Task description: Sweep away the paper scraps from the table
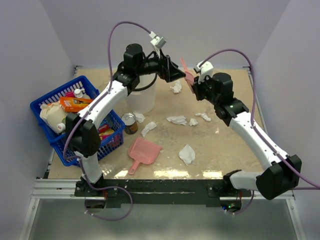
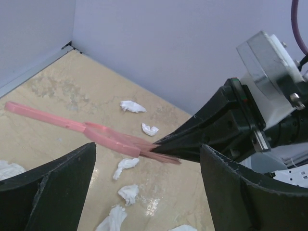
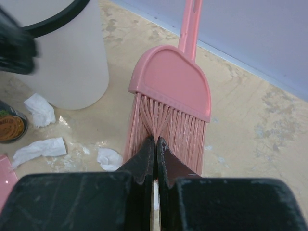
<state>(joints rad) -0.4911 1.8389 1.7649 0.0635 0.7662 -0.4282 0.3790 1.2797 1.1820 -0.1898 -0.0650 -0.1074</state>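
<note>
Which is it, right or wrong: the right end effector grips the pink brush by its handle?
Wrong: the right end effector grips the pink brush by its bristles, not its handle; the handle points away, free. The right wrist view shows it.

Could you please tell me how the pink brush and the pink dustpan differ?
The brush is pinched by its bristles in the shut right claw; the dustpan lies free on the table, no claw touching it. The brush is toward the far side, the dustpan toward the near side. The brush has bristles and a long thin handle; the dustpan is a flat scoop with a short one. Both are pink.
</note>
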